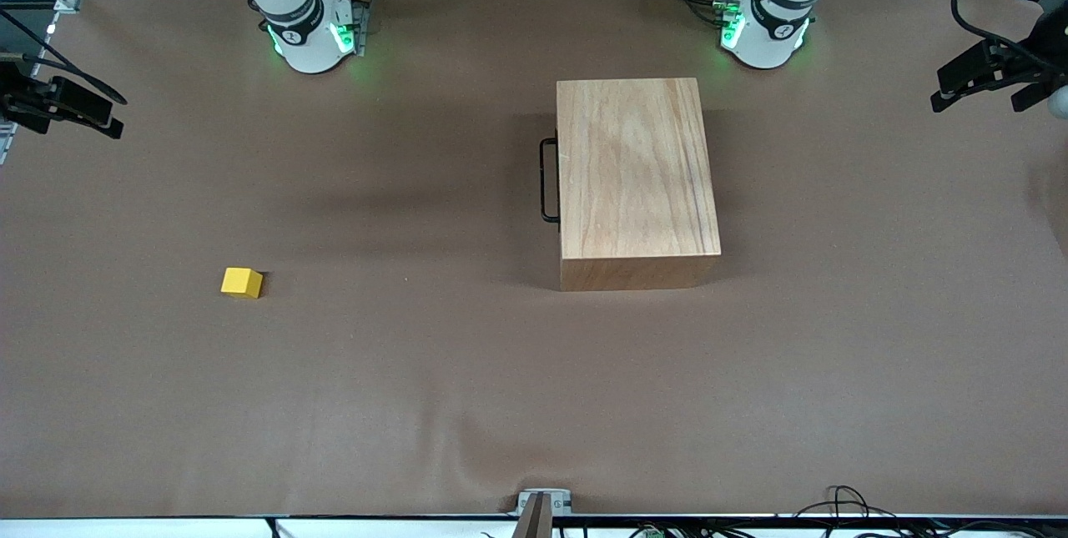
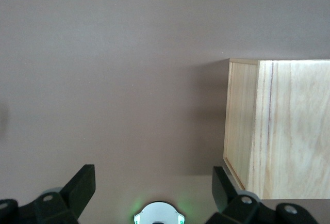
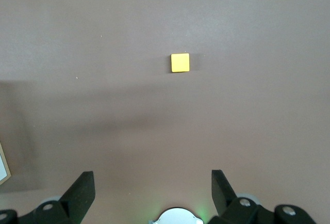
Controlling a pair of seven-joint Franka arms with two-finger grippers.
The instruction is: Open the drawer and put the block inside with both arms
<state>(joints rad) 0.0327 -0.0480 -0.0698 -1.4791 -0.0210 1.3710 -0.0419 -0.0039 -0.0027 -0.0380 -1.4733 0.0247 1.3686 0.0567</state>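
The large wooden box (image 1: pixel 638 179) stands on the brown table near the left arm's base (image 1: pixel 763 29). Its drawer is shut, and the black loop handle (image 1: pixel 548 179) faces the right arm's end of the table. The yellow block (image 1: pixel 242 282) lies alone toward the right arm's end, nearer the front camera than the box. Both hands are at the sides of the front view. My left gripper (image 2: pixel 153 171) is open and empty, high over the table beside the box (image 2: pixel 281 131). My right gripper (image 3: pixel 152 174) is open and empty, high over the table, with the block (image 3: pixel 180 62) in its view.
The right arm's base (image 1: pixel 309 33) glows green at the table's back edge. The black grippers show at the right arm's end (image 1: pixel 62 104) and the left arm's end (image 1: pixel 993 75) of the table. A small bracket (image 1: pixel 542 505) sits at the front edge.
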